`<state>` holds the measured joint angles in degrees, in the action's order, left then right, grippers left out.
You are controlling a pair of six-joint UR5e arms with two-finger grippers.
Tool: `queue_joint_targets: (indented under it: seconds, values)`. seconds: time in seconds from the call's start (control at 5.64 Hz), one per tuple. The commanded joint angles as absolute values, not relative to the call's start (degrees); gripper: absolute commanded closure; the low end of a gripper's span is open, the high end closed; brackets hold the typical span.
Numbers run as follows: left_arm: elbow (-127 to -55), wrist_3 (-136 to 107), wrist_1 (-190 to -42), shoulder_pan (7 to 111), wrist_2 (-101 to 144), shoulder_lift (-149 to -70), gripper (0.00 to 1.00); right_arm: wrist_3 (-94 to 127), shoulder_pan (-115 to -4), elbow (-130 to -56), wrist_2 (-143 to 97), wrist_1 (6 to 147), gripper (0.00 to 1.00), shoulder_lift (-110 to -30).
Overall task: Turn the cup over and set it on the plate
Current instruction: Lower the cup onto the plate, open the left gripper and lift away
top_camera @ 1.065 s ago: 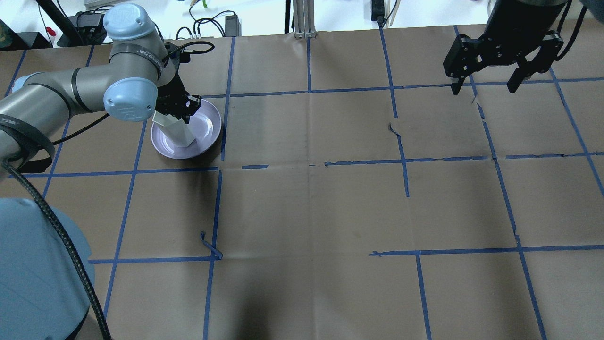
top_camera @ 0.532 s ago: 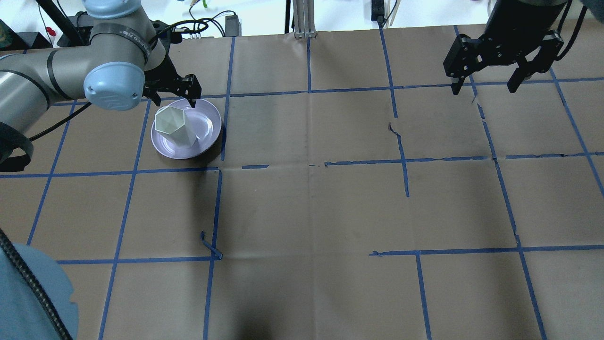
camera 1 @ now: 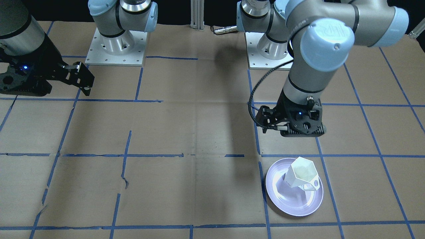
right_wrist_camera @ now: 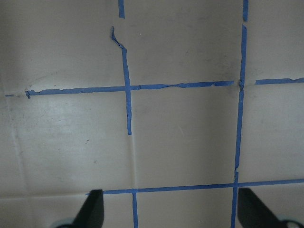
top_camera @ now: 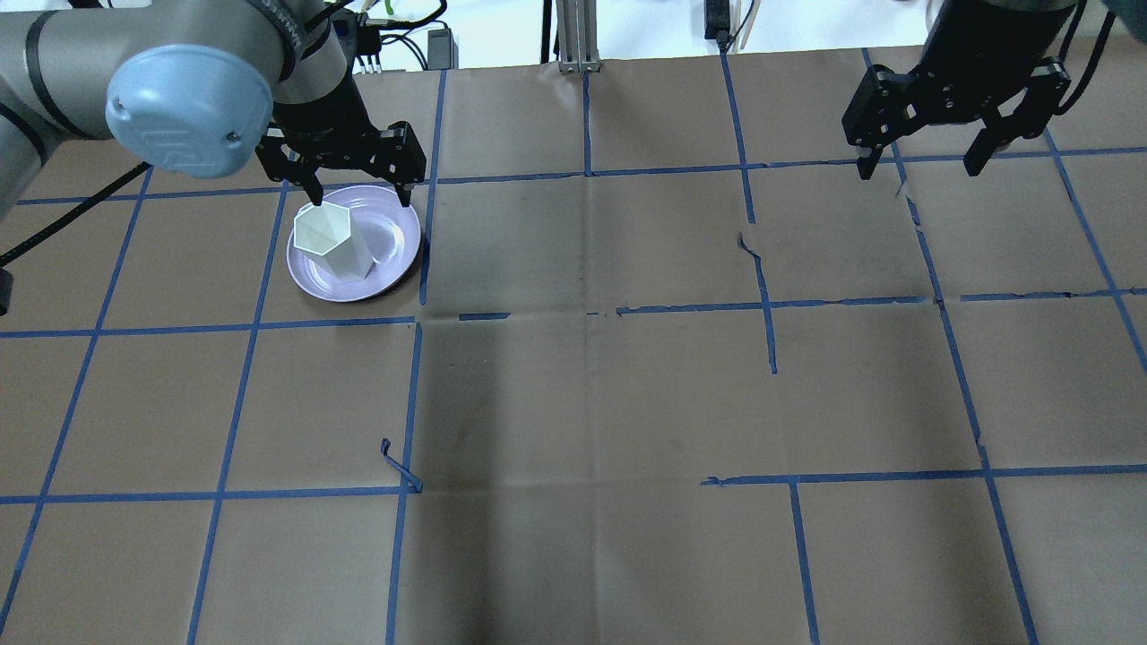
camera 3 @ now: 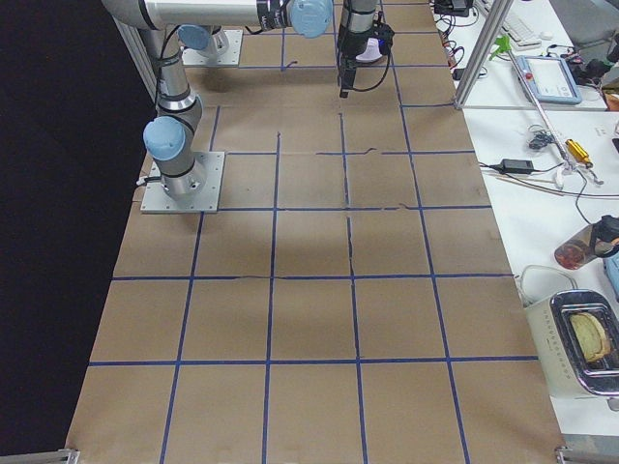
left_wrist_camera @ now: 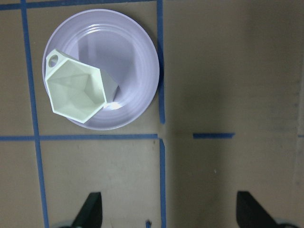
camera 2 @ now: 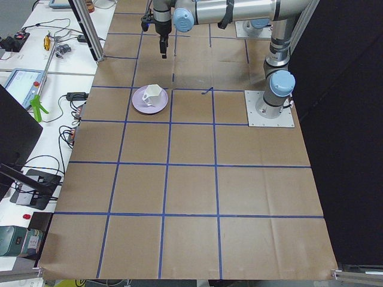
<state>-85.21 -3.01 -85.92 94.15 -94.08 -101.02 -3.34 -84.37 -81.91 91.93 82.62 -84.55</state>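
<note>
From overhead, brown paper is covering the table (top_camera: 582, 394), with blue tape marking it into squares and one loose curl of tape (top_camera: 399, 466) lifting. The white faceted cup (top_camera: 330, 235) is standing mouth-up on the lavender plate (top_camera: 394, 246), off-centre. The left pincer (top_camera: 360, 195) is hovering over the plate's far rim with its jaws spread, holding nothing. The right pincer (top_camera: 920, 166) is hanging far across the table, also spread and empty. Cables and a power brick (top_camera: 439, 45) are lying beyond the far edge.

From the front, the arms' grey mounting plates (camera 1: 114, 46) are sitting bolted to the table.

From the left end, a white side bench (camera 2: 54, 72) is carrying a tablet and tools.

From the right end, the same bench is holding a metal toaster-like box (camera 3: 580, 343).

The left wrist camera is looking straight down into the cup's hexagonal mouth.

The right wrist camera is showing only paper and torn tape.
</note>
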Motion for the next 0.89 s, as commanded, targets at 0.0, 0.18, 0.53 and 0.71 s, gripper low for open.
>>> queue_joint_targets:
  seconds: [0.0, 0.18, 0.53, 0.71]
  values:
    - [-83.8, -3.3, -95.0, 92.9, -90.4, -96.2, 0.0, -3.3, -84.4, -81.9, 91.9, 82.6, 0.0, -84.6]
    - [-84.1, -3.3, -95.4, 92.4, -90.7, -95.5, 0.0, -3.3, -84.4, -81.9, 91.9, 82.6, 0.0, -84.6]
    - [-84.4, -3.1, -95.4, 92.4, -90.7, -95.3, 0.0, -3.3, -84.4, -81.9, 91.9, 82.6, 0.0, -84.6]
    - [-84.4, -3.1, -95.4, 92.4, -90.4, -95.3, 0.0, -3.3, -84.4, -81.9, 91.9, 82.6, 0.0, -84.6]
